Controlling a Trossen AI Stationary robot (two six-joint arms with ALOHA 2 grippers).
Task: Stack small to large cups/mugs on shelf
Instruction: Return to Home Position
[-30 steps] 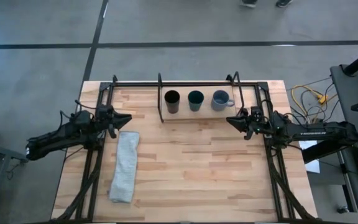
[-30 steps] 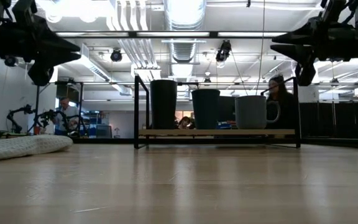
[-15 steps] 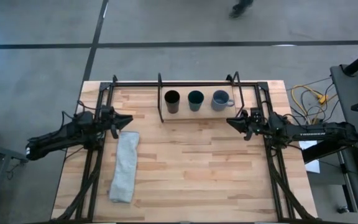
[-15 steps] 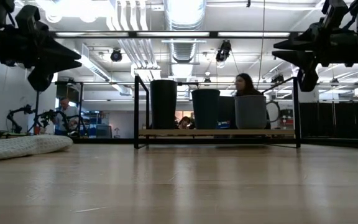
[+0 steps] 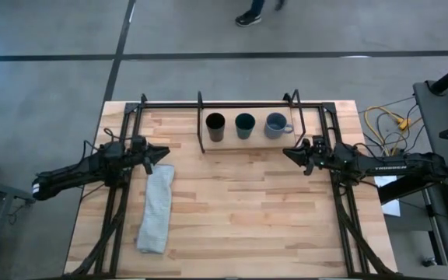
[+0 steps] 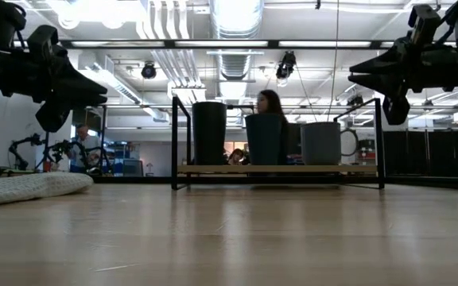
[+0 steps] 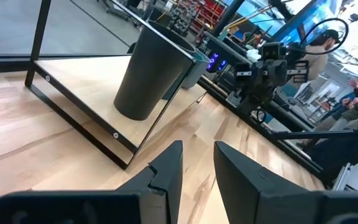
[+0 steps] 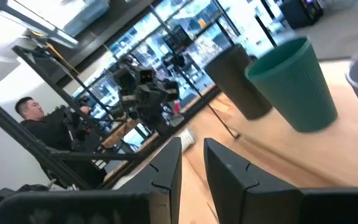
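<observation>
Black tumbler [image 5: 215, 126], teal cup [image 5: 244, 124] and grey-blue mug [image 5: 276, 125] line the far-edge shelf [image 5: 307, 129]; my left gripper [image 5: 164, 150] and right gripper [image 5: 287, 152] hover at the worktop's [image 5: 239, 210] sides, fingers slightly parted.

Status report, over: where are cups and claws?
Left gripper, right gripper: slightly open, empty, raised. Black tumbler, teal cup, mug on shelf. Cloth lies well aside.

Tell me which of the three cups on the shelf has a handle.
The grey-blue mug, at the row's end nearest the right gripper; the black tumbler and teal cup have none.
</observation>
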